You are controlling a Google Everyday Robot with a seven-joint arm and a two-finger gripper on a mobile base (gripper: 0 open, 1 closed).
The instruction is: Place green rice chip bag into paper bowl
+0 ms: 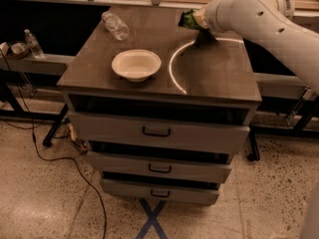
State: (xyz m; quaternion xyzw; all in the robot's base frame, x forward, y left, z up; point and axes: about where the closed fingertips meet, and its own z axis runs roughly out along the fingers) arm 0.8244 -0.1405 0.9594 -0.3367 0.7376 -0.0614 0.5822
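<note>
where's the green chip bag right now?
Camera view: chip bag is at the back of the cabinet top, right of centre, at the gripper; the bowl sits nearer and left, the bottle back left.

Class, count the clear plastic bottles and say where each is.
2. One bottle lies on the cabinet top behind the paper bowl; a second bottle stands on the left shelf. The gripper is back right, at the green rice chip bag. More may be hidden.
</note>
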